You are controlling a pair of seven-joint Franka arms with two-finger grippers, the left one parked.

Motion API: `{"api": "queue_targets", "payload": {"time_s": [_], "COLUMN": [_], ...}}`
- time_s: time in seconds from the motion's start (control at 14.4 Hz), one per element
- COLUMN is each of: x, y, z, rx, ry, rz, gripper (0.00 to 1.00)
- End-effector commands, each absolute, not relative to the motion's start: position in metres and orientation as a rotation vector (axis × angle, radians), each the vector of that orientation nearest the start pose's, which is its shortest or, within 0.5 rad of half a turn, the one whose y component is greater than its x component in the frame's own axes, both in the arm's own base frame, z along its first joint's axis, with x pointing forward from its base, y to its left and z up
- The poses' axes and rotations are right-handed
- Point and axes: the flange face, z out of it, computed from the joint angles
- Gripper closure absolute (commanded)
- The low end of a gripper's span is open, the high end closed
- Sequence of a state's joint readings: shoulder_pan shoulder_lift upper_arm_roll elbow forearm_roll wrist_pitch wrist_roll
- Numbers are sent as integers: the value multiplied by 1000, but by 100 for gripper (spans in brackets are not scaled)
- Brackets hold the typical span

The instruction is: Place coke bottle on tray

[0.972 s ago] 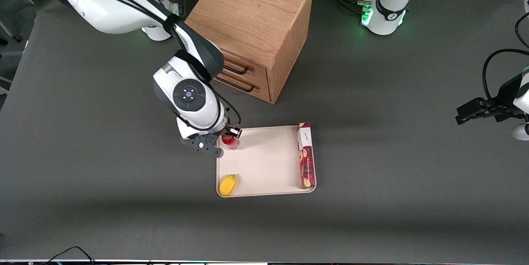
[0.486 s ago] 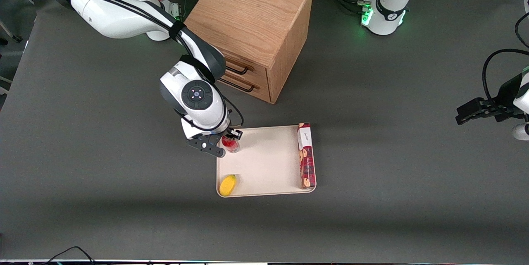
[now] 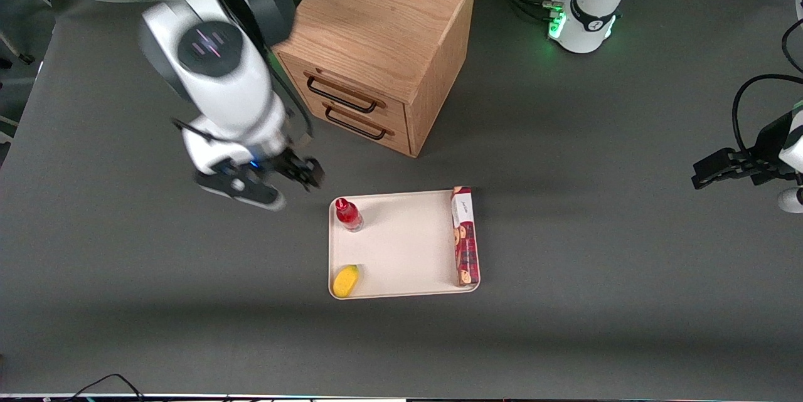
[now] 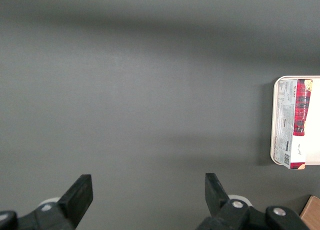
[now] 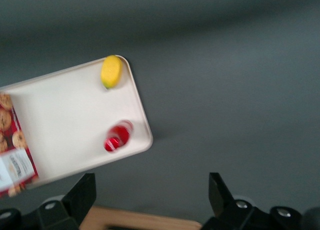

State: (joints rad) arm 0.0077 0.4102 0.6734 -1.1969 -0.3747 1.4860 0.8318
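The coke bottle [image 3: 348, 214], small and red with a red cap, stands upright in a corner of the cream-white tray [image 3: 401, 245], the corner nearest the wooden cabinet. It also shows in the right wrist view [image 5: 117, 137], on the tray [image 5: 70, 120]. My right gripper [image 3: 276, 185] is open and empty, raised above the bare table beside the tray, toward the working arm's end and well clear of the bottle. Its fingers [image 5: 80, 195] stand wide apart in the right wrist view.
A yellow fruit [image 3: 345, 281] lies in the tray's near corner and a long red cookie box [image 3: 465, 236] along its edge toward the parked arm. The wooden drawer cabinet [image 3: 376, 44] stands farther from the camera than the tray.
My gripper has let go of the coke bottle, risen and drawn away toward the working arm's end. The bottle stays standing on the tray.
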Motion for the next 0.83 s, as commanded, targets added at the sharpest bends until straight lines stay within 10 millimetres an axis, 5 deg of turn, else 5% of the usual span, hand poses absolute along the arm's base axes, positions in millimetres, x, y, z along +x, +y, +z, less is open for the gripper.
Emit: {"api": "queue_targets", "payload": {"time_s": [0.0,0.07,0.21,0.42,0.56,0.76], "x": [557,551,540,529,517,530], "y": [214,184,126,58,46,50], "z": [647,660,652,606,585,598], "rx": [-3239,-3222,-3226,-3156,-3128,-3123], "ry": [179,154,99,129,131,114], "rz": [28,49,94,51,1,-20], "gripper": [0,0,0,0,0,0]}}
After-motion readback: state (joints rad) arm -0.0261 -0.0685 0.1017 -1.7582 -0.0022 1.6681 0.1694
